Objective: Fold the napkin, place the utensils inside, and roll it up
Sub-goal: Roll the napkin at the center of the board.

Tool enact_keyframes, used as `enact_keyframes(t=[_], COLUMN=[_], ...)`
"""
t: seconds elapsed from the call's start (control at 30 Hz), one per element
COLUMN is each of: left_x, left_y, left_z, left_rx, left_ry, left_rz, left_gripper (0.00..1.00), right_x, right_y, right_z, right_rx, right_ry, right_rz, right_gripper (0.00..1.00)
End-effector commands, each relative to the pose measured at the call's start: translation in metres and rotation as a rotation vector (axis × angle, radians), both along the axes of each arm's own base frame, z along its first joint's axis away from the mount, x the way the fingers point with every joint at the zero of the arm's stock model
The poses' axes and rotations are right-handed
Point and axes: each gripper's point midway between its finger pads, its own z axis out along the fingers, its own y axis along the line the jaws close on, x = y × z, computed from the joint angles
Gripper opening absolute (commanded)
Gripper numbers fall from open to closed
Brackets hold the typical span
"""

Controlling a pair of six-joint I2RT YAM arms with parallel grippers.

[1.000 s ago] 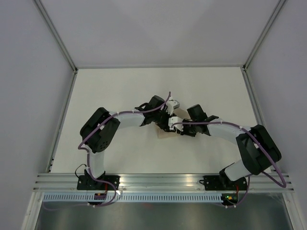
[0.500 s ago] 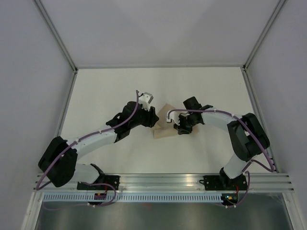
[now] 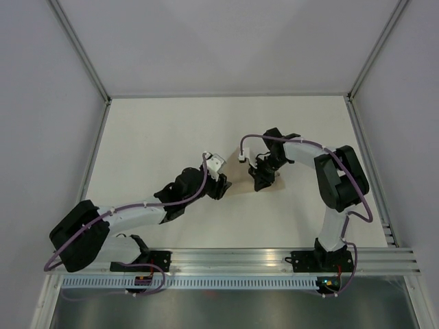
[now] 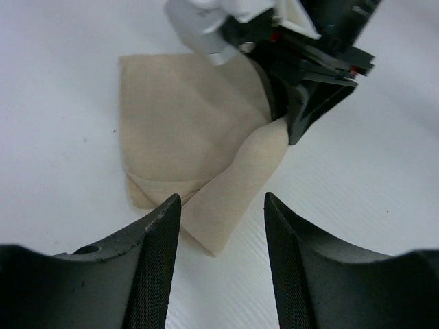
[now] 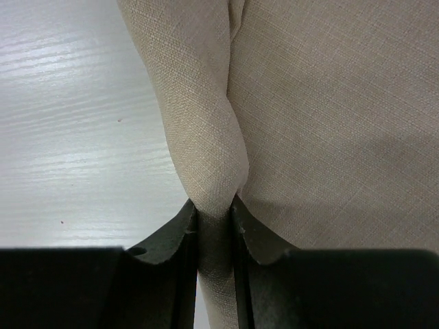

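One white desk carries one tan napkin, plain and faintly creased, lying flat with one edge gathered into a raised fold. The right fingers are clamped on that fold. The left fingers stand apart, with the napkin just beyond their tips.

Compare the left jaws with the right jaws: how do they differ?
The left jaws stand open and hold nothing; the right jaws are shut on a raised fold of the napkin. The left jaws appear clear of the napkin; the right jaws touch it. Both are dark.
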Motion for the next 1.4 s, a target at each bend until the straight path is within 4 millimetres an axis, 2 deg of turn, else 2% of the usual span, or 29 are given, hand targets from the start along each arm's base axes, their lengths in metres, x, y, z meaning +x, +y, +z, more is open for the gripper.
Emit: enact_keyframes(t=[0.0, 0.03, 0.07, 0.13, 0.2, 0.23, 0.27, 0.33, 0.43, 0.6, 0.8, 0.93, 1.2, 1.37], left_x=[0.003, 0.004, -0.001, -0.001, -0.003, -0.003, -0.006, -0.006, -0.003, 0.004, 0.005, -0.004, -0.026, -0.035], left_y=[-0.025, -0.033, -0.040, -0.050, -0.059, -0.067, -0.073, -0.084, -0.094, -0.107, -0.111, -0.111, -0.114, -0.107], left_z=[0.033, 0.038, 0.027, 0.025, 0.006, 0.008, -0.006, -0.008, -0.019, -0.026, -0.044, -0.060, -0.062, -0.067], left_rx=[0.057, 0.067, 0.099, 0.129, 0.190, 0.199, 0.233, 0.275, 0.329, 0.384, 0.451, 0.475, 0.437, 0.453], left_ry=[-0.210, -0.225, -0.214, -0.226, -0.211, -0.219, -0.207, -0.230, -0.255, -0.297, -0.305, -0.265, -0.190, -0.163], left_rz=[-0.089, -0.105, -0.134, -0.171, -0.217, -0.235, -0.260, -0.293, -0.322, -0.361, -0.403, -0.454, -0.529, -0.545], left_gripper=[0.57, 0.57, 0.59, 0.60, 0.61, 0.61, 0.61, 0.61, 0.62, 0.63, 0.64, 0.64, 0.65, 0.66], right_x=[-0.052, -0.053, -0.051, -0.052, -0.050, -0.051, -0.050, -0.052, -0.054, -0.051, -0.048, -0.046, -0.041, -0.036], right_y=[-0.028, -0.029, -0.031, -0.032, -0.033, -0.033, -0.034, -0.034, -0.034, -0.033, -0.031, -0.031, -0.030, -0.031], right_z=[-0.047, -0.047, -0.049, -0.049, -0.050, -0.050, -0.052, -0.051, -0.052, -0.053, -0.052, -0.054, -0.058, -0.063], right_rx=[-0.140, -0.145, -0.150, -0.158, -0.157, -0.159, -0.161, -0.163, -0.170, -0.180, -0.190, -0.195, -0.208, -0.220], right_ry=[0.243, 0.257, 0.263, 0.286, 0.295, 0.306, 0.313, 0.329, 0.360, 0.402, 0.430, 0.441, 0.451, 0.445], right_rz=[0.031, 0.031, 0.033, 0.031, 0.034, 0.035, 0.036, 0.040, 0.048, 0.054, 0.048, 0.047, 0.039, 0.022], right_gripper=[0.09, 0.09, 0.09, 0.10, 0.09, 0.10, 0.10, 0.10, 0.10, 0.10, 0.10, 0.10, 0.10, 0.10])
